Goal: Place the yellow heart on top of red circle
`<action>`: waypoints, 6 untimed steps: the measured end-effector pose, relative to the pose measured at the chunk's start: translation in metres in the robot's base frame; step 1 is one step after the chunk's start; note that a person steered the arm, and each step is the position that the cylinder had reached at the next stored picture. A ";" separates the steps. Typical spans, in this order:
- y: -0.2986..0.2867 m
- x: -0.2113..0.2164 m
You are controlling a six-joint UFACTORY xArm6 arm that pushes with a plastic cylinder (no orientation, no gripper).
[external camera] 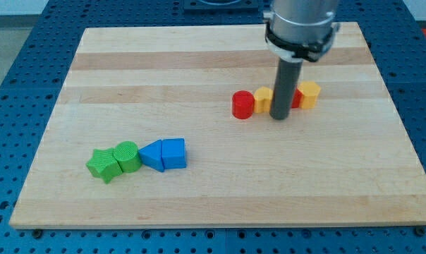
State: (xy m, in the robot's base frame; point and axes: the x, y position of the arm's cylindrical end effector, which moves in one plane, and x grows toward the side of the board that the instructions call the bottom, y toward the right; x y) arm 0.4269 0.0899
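arm: enters from view's top, right of centre | rod: upright | my tip (279, 117): on board

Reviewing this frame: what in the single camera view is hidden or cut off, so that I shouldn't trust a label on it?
- Red star: mostly behind the rod; only a sliver shows, so its shape is unreadable.
- Yellow block beside the red circle: its right part is covered by the rod, so heart or not cannot be confirmed.
- My tip: whether it touches either block cannot be told.
- Arm: cut off by the view's top edge.
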 end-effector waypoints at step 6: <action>0.026 -0.081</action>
